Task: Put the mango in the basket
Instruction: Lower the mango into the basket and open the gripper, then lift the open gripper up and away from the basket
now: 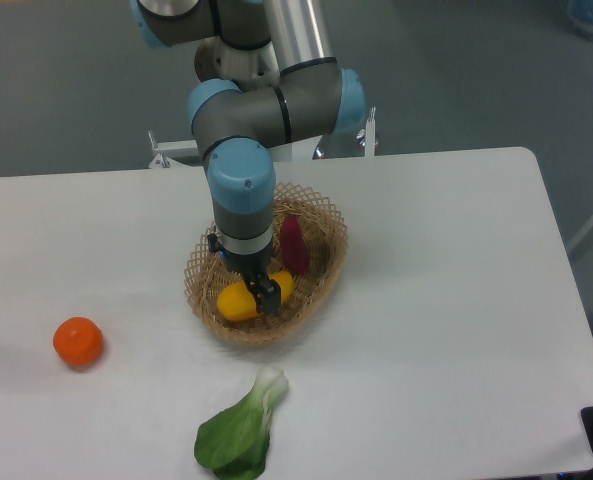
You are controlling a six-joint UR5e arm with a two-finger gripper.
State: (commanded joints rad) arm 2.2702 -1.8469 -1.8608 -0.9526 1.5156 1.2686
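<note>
A leafy green vegetable (238,435) is seen nearest, with a round orange fruit (78,342) to the left on the white table (456,300). Farther back, the mango (238,300) is resting inside the basket (316,280) — the gripper (260,293) is releasing it. A dark red-purple sweet potato (294,243) is lodged in the basket's far part.

A round orange fruit (78,342) and a leafy green vegetable (238,432) lie apart on the white table (456,300).
</note>
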